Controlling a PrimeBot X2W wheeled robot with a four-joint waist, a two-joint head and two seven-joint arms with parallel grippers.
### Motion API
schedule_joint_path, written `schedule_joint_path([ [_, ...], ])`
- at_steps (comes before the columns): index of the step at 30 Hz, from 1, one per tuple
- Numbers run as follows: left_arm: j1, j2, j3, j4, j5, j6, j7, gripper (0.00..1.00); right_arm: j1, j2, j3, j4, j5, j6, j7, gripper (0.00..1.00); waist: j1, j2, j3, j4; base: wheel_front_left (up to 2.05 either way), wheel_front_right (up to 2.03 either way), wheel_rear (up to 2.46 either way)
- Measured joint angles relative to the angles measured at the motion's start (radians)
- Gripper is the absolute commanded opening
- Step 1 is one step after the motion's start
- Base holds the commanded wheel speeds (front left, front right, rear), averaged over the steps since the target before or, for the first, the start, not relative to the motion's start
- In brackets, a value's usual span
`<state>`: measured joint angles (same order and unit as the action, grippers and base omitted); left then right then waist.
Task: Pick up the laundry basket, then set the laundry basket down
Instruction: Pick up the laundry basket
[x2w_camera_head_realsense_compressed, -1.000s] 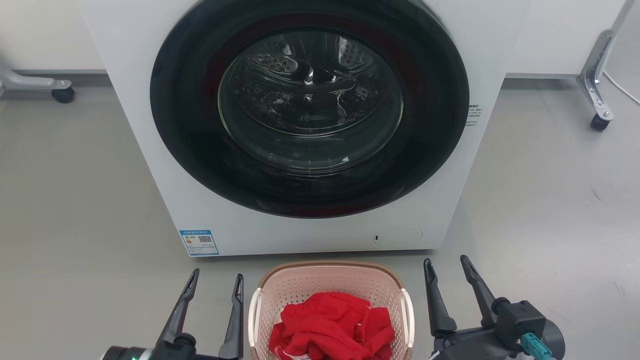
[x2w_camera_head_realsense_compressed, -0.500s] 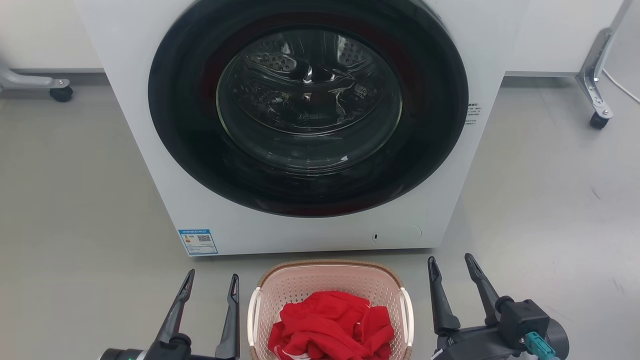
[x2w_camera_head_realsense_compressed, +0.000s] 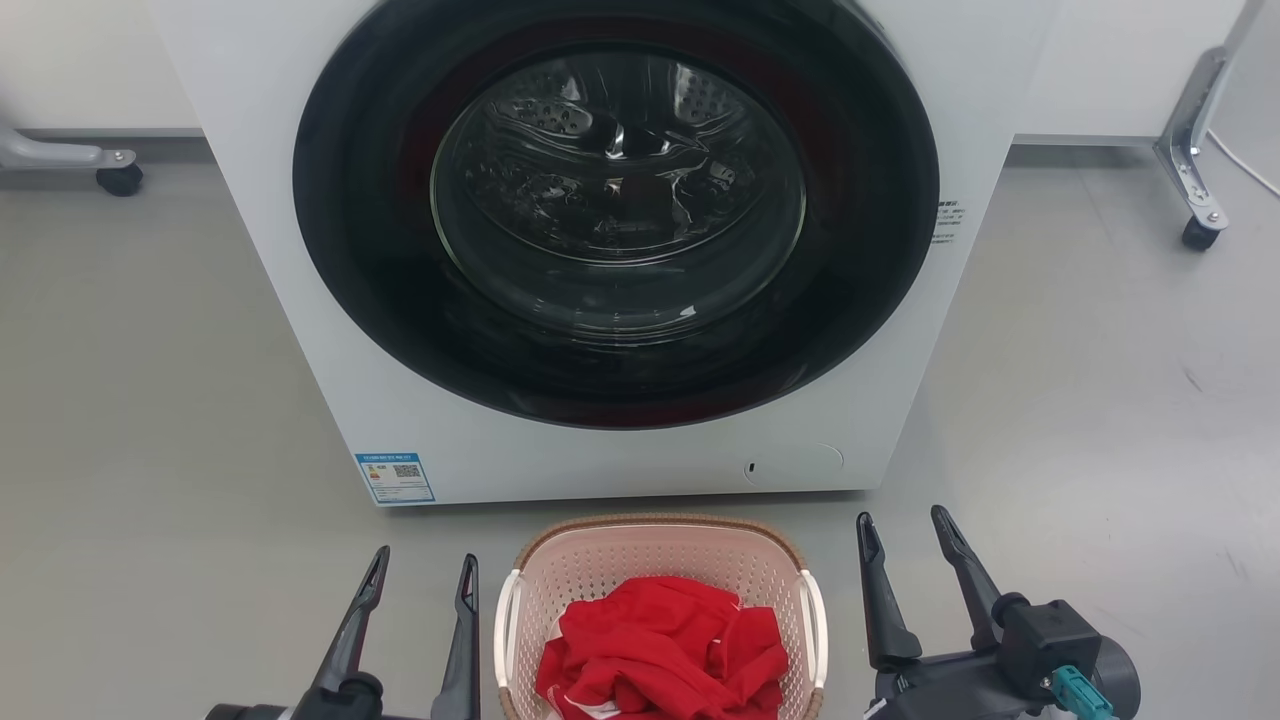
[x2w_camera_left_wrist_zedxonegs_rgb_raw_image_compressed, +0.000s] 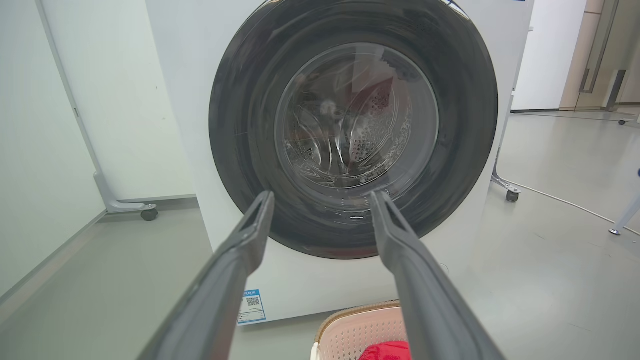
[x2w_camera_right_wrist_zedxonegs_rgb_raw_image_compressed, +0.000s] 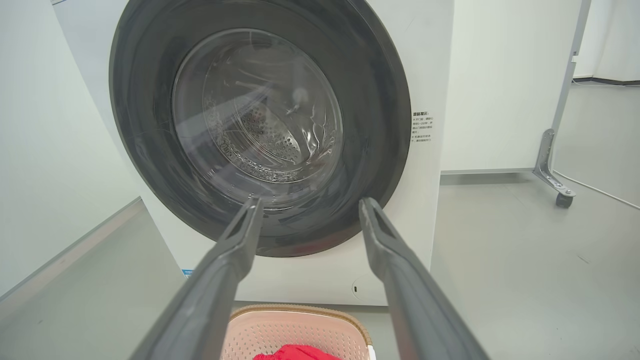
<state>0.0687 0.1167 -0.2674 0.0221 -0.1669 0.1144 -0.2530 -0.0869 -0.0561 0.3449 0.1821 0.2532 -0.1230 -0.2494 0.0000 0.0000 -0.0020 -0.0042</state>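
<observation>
Basket position: We found the laundry basket (x2w_camera_head_realsense_compressed: 655, 555) upright on the floor (x2w_camera_head_realsense_compressed: 150, 400), just in front of the washing machine (x2w_camera_head_realsense_compressed: 600, 465). It sat between the left gripper (x2w_camera_head_realsense_compressed: 424, 556) and the right gripper (x2w_camera_head_realsense_compressed: 900, 516), and we saw no contact with either.
Contents: A crumpled red garment (x2w_camera_head_realsense_compressed: 660, 650) lay loose inside, below the rim.
Left gripper: Its fingers stood apart with nothing between them. It was just beside the basket's left side, tips pointing toward the washer.
Right gripper: Its fingers were likewise apart and empty. It was near the basket's right side, with a somewhat wider gap than on the left.
Weight: We judged the load light, being thin perforated plastic and one soft garment.
Stiffness: We judged the walls fairly stiff but likely to flex if squeezed. The brown woven-look rim looked the firmest band.
Surface: The plastic was smooth, and we judged it slippery to narrow fingers.
Hold points: The left handle (x2w_camera_head_realsense_compressed: 504, 630) and right handle (x2w_camera_head_realsense_compressed: 818, 630), both white, each faced a gripper. We advised one gripper on each handle, closing across the handle rather than pinching the wall.
Risk: In our judgement, an uneven lift would tip the basket and shift the garment, and a hold on one side only would twist it.
Status: Pick-up had not begun.
</observation>
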Motion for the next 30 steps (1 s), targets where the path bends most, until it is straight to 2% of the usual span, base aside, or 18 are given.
schedule_joint_path([
  [15, -0.009, -0.007, 0.005, -0.023, 0.0, -0.001, 0.0, 1.0, 0.005, 0.002, -0.019, -0.024, -0.007, 0.009, 0.0, 1.0, 0.0, 0.0, 0.08, -0.005, 0.0, 0.0, 0.0],
  [30, -0.21, -0.025, 0.023, 0.034, -0.003, -0.019, 0.0, 1.0, -0.195, 0.001, -0.075, -0.008, -0.013, 0.028, -0.002, 1.0, 0.0002, 0.0001, 0.273, -0.003, 0.0, 0.0, 0.0],
])
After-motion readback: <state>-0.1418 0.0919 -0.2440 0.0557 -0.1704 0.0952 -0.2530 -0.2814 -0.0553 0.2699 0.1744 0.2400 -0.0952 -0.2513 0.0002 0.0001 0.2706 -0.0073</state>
